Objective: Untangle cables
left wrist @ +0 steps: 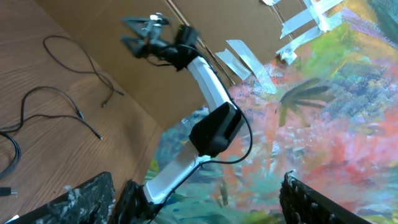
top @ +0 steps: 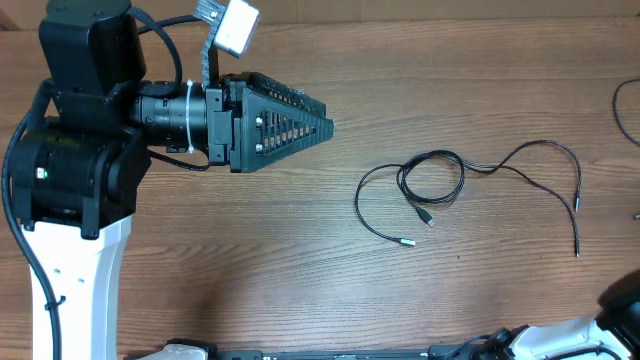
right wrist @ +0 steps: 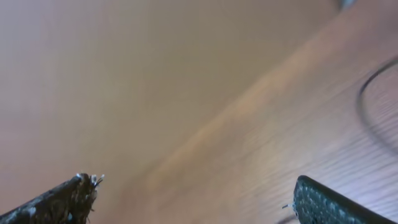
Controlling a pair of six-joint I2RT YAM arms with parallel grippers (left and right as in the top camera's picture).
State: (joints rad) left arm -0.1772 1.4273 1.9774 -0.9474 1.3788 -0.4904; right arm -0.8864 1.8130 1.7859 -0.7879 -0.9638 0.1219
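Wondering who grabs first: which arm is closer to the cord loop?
Left. Its fingers are held level, high above the table; the right arm shows only at the far corner, past the cords' loose ends.

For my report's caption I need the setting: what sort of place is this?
Probably a robot lab or test bench: a robot arm at a wooden table, thin black cables laid on it, and a cardboard wall patched with tape.

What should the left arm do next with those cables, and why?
Probably reach the open left gripper right toward the loop in the cables: it is empty and well left of them, and they cross there.
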